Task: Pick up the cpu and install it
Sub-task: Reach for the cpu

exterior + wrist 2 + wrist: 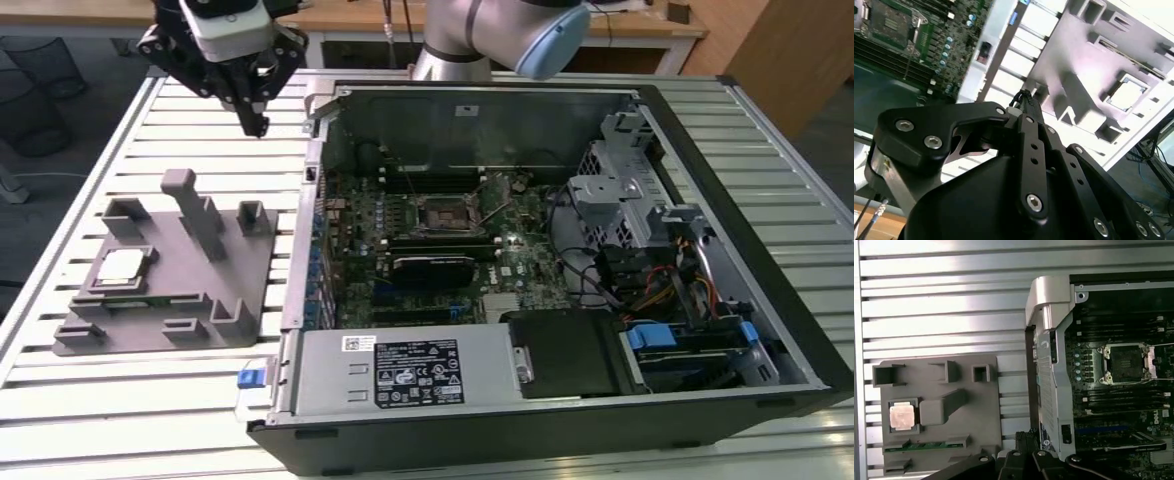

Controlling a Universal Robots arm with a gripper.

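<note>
Gripper (1024, 96) closest to cam, fingers pinched together, nothing betw. them, hovered over slatted table (160, 150) nr case (481, 92) | cpu (120, 267) sat flat in recess of grey tray (180, 300), well apart from it | socket (441, 212) looked unfilled | est: cpu light, stiff, slick lid, fragile underside; grip opp. rim edges

- I'm seeing the cpu (122, 266) as a small flat square chip, its metal top shining silver inside a paler rim.
- It's lying flat, top face up, sitting squarely in a square recess of the grey tray (180, 290), toward the tray's side on the exterior view's left.
- In the first wrist view the cpu (902, 417) is catching the light and glaring pale pinkish-white.
- The tray is resting on the slatted bench (134, 400) just beside the open computer case (467, 105), so the chip is lying outside the case.
</note>
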